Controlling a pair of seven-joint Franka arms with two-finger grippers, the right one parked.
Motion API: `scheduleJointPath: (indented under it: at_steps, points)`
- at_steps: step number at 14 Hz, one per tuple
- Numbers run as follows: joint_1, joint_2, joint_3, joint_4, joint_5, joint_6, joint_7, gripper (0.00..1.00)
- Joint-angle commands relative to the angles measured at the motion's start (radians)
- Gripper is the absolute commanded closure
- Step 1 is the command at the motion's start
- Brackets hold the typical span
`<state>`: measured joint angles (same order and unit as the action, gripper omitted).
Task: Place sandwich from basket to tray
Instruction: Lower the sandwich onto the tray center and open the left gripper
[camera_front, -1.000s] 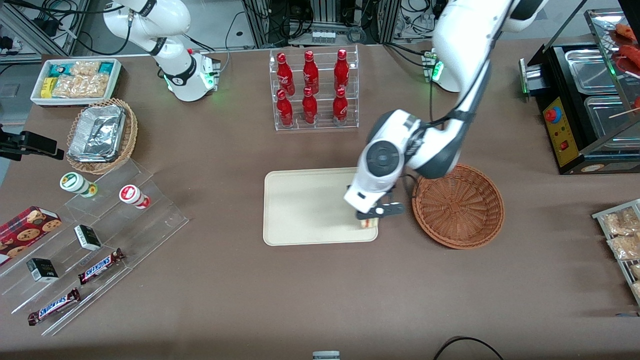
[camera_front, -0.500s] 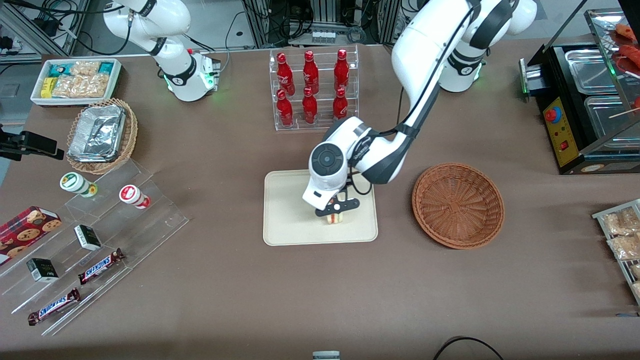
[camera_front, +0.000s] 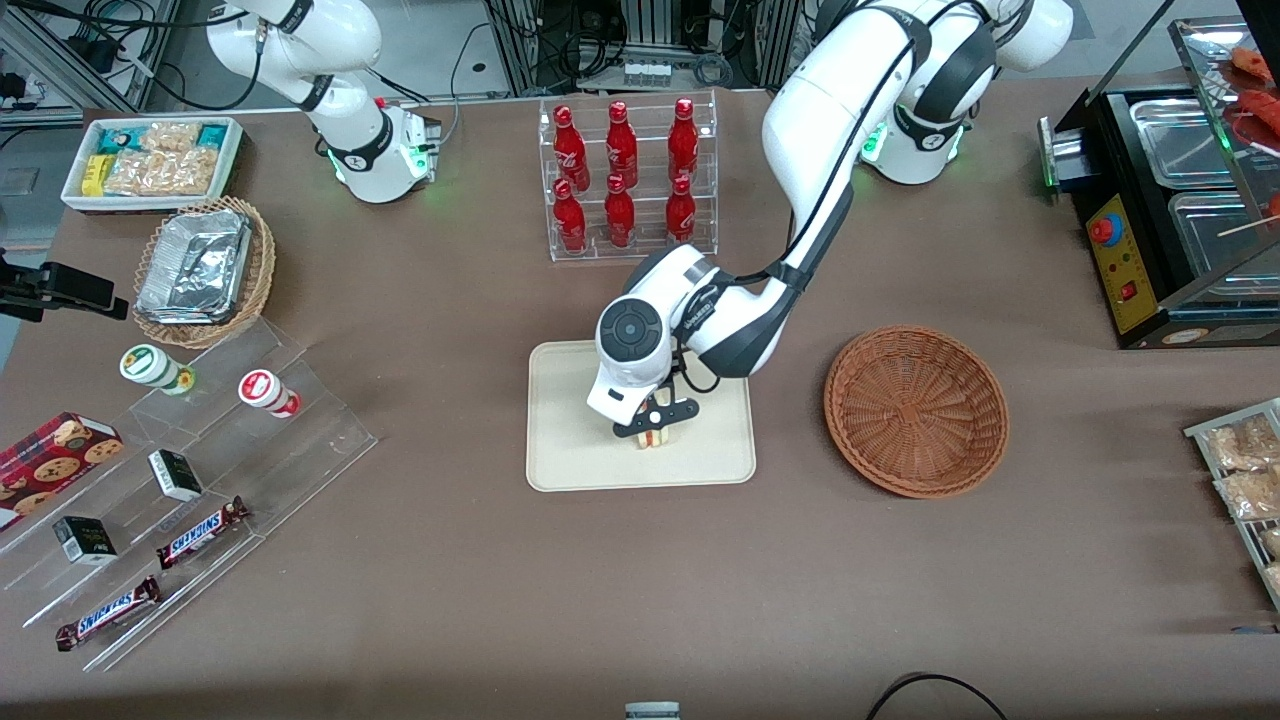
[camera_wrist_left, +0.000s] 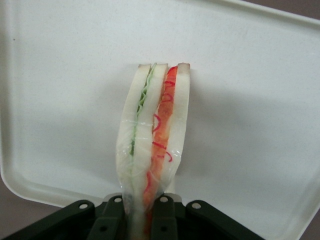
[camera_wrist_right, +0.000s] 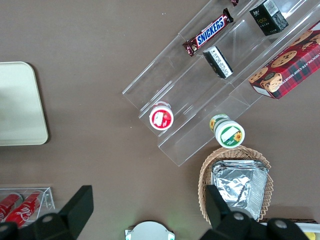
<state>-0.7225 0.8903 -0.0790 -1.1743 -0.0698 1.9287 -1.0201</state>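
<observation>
My left gripper is shut on the sandwich, a pale bread wedge with green and red-orange filling. It holds the sandwich over the middle of the cream tray. In the left wrist view the sandwich hangs edge-on between the dark fingers, just above the tray's surface; I cannot tell whether it touches. The reddish-brown wicker basket lies empty beside the tray, toward the working arm's end of the table.
A clear rack of red bottles stands farther from the front camera than the tray. Clear stepped shelves with snacks, a tan basket of foil containers and a white bin of packets lie toward the parked arm's end.
My left gripper has carried the sandwich from the tray's corner beside the basket to over the tray's middle, slowing over the last half second. The basket has not moved.
</observation>
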Motion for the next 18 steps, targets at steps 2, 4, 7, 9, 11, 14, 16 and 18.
scheduleJointPath:
  at_steps: [2,4,7,9,11,14,16,18]
  points:
    - [-0.014,0.042,0.015,0.064,-0.007,-0.007,-0.032,1.00]
    - [-0.014,0.050,0.015,0.062,-0.007,0.009,-0.040,0.91]
    - [-0.015,0.042,0.015,0.062,-0.005,0.007,-0.040,0.00]
    - [-0.017,0.018,0.019,0.062,0.001,-0.003,-0.040,0.00]
    - [-0.012,-0.030,0.019,0.062,0.024,-0.034,-0.034,0.00]
    - [-0.003,-0.109,0.024,0.062,0.030,-0.094,-0.020,0.00]
    - [0.000,-0.146,0.059,0.062,0.030,-0.129,0.047,0.00]
    - [0.026,-0.177,0.076,0.062,0.030,-0.187,0.145,0.00]
